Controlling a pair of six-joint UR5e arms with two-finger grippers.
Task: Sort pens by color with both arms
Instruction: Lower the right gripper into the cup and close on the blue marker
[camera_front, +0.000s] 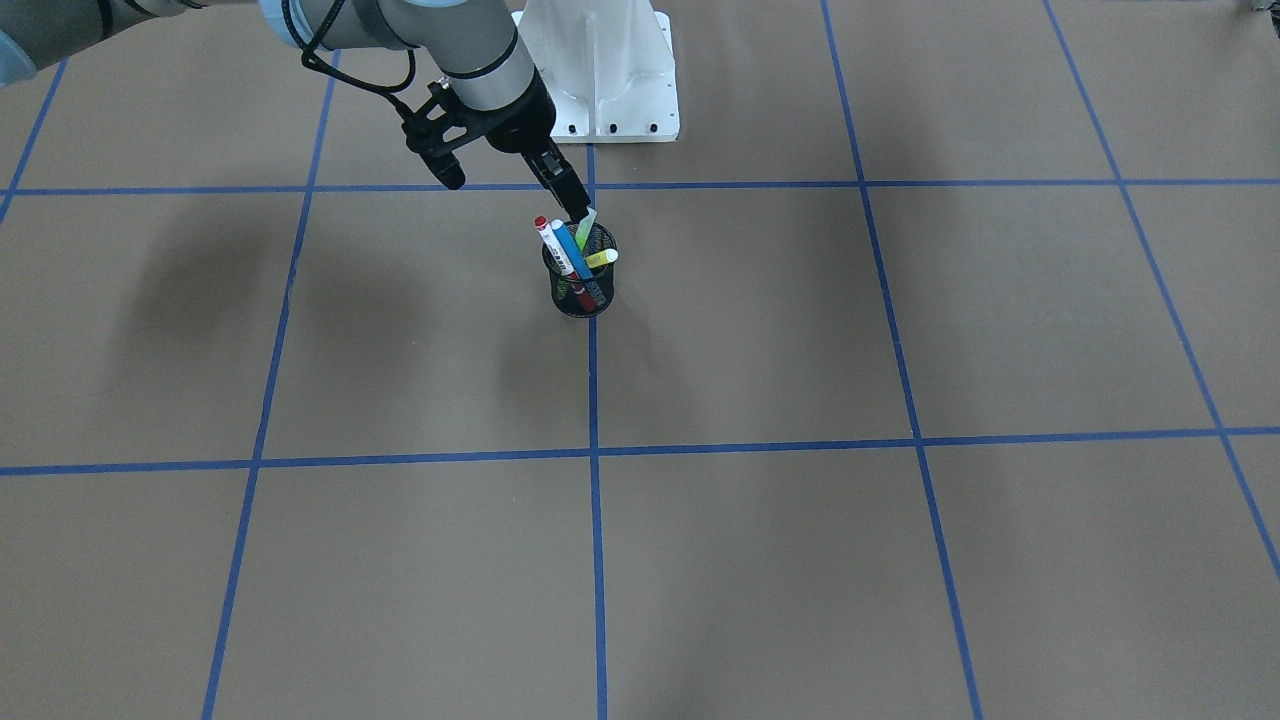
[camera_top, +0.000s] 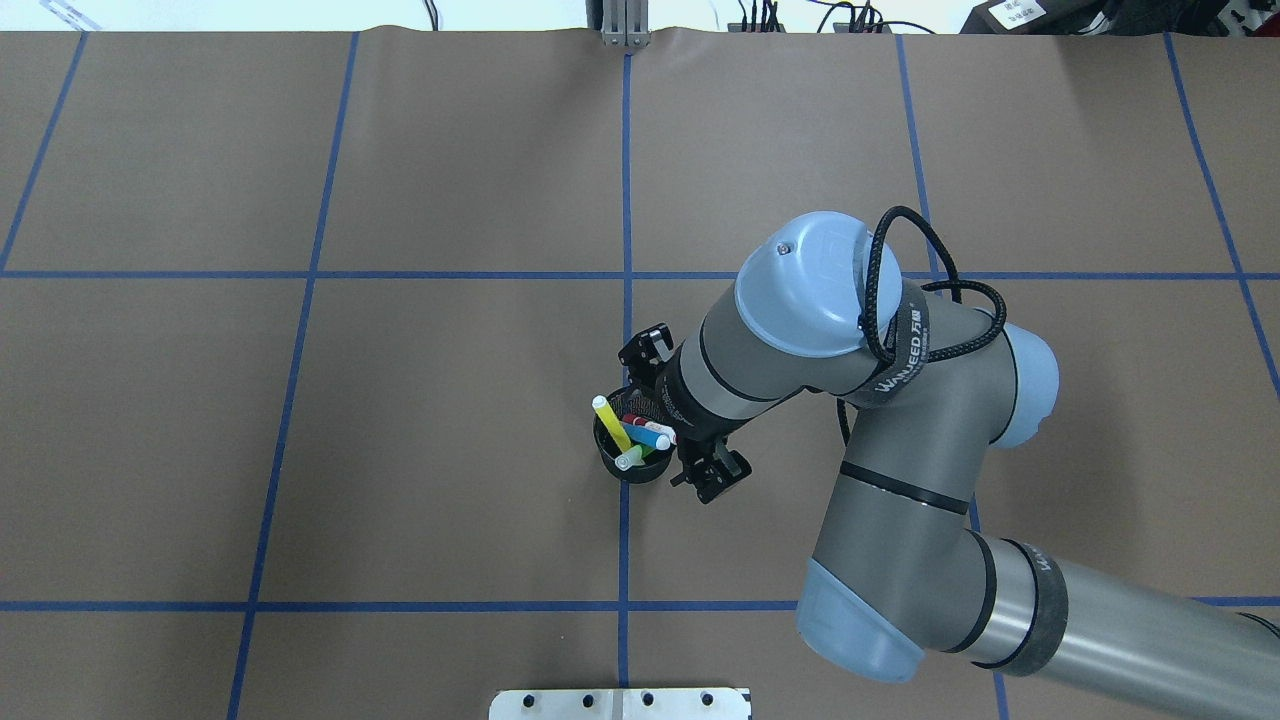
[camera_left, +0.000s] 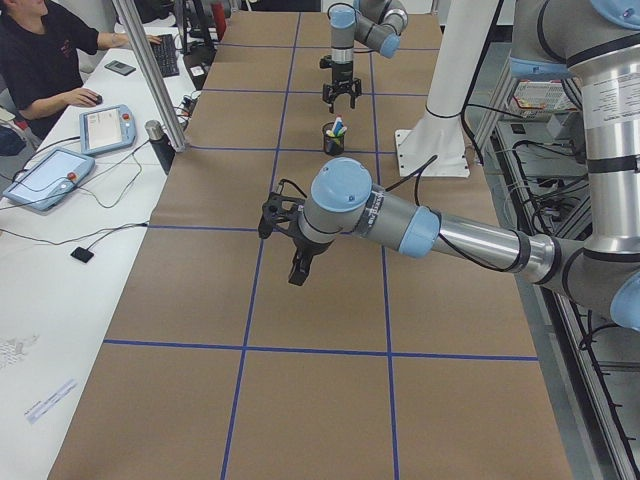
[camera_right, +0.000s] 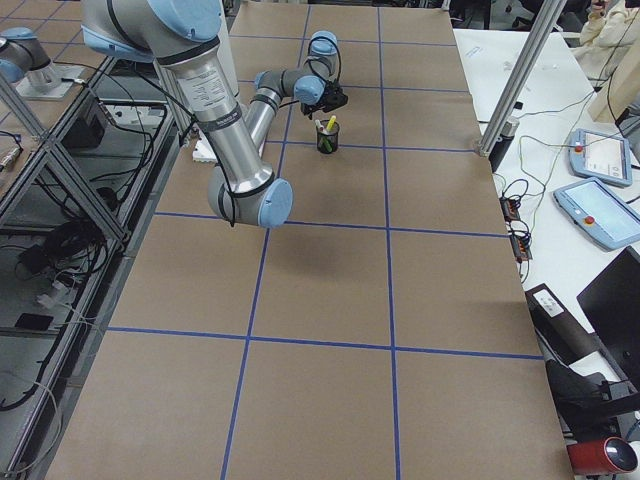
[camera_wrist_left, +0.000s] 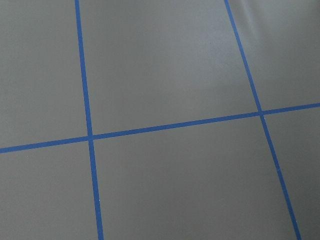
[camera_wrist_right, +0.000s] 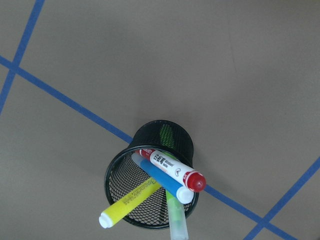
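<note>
A black mesh cup (camera_front: 582, 292) stands on the centre tape line and holds all the pens. In the right wrist view the cup (camera_wrist_right: 125, 165) shows a red-capped white pen (camera_wrist_right: 170, 167), a blue pen (camera_wrist_right: 160, 179), a yellow pen (camera_wrist_right: 130, 200) and a lime green pen (camera_wrist_right: 176, 220), all leaning. My right gripper (camera_front: 578, 208) hangs open just above the green pen (camera_front: 586, 228) and touches nothing. My left gripper (camera_left: 297, 270) hovers over bare table far from the cup (camera_left: 333, 140); it is open.
The white pedestal base (camera_front: 610, 70) stands just behind the cup. Blue tape lines divide the brown table into squares. A person (camera_left: 40, 50) sits at a side desk with tablets (camera_left: 45, 175). A metal post (camera_left: 150, 80) stands at the table's edge.
</note>
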